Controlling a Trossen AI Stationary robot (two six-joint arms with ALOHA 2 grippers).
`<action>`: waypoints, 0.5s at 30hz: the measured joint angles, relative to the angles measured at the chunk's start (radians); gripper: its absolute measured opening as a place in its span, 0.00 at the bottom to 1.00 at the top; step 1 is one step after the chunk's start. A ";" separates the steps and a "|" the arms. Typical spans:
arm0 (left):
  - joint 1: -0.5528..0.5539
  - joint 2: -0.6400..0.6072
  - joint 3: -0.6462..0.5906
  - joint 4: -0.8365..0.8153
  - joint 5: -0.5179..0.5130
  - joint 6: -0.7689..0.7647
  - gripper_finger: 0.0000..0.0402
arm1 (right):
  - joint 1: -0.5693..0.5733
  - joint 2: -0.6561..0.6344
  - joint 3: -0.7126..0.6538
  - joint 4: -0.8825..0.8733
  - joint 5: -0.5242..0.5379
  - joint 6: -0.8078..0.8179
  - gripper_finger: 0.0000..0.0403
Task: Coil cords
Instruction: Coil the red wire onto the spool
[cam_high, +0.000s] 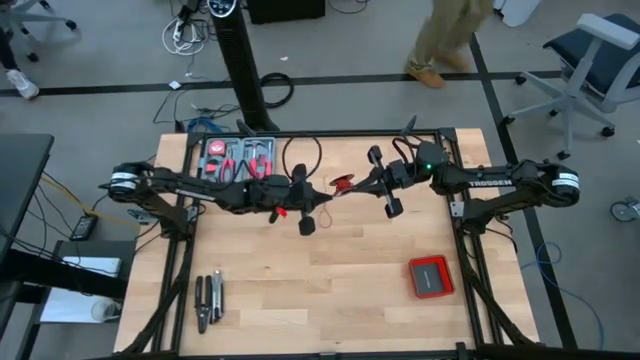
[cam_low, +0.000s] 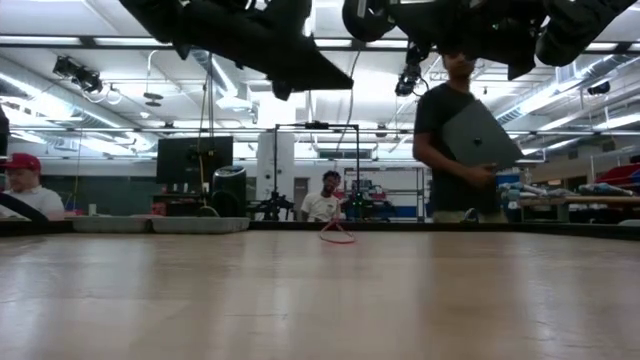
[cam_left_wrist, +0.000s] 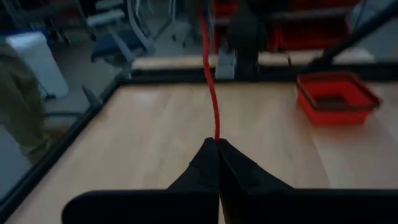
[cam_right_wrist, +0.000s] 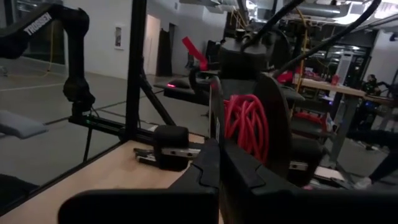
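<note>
One camera hangs above me, looking straight down on the whole wooden surface (cam_high: 320, 300) and both my arms. Another sits at surface height, looking level across the boards into the room, my arms entering from above. A camera on each wrist looks forward, close past that arm's fingers. The overhead and left wrist views share the red box (cam_high: 431, 276).

The surface (cam_high: 300, 290) is pale wood, planked, with a smooth, faintly satin finish, framed by matt black metal rails (cam_high: 465, 270). The wire (cam_left_wrist: 210, 81) looks like smooth red plastic sheathing, wound on a matt black spool (cam_right_wrist: 273, 134). At 4 o'clock sits a red plastic-looking box (cam_high: 431, 276) with a dull finish.
</note>
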 joint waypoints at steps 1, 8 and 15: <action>0.000 -0.009 0.000 -0.031 0.006 0.000 0.00 | -0.003 -0.001 0.000 -0.001 0.000 0.002 0.00; 0.000 -0.079 0.000 -0.141 0.023 0.018 0.00 | -0.027 -0.005 0.000 -0.061 0.002 0.001 0.00; 0.000 -0.165 0.000 -0.185 0.031 0.038 0.00 | -0.053 -0.005 0.000 -0.144 0.001 -0.008 0.00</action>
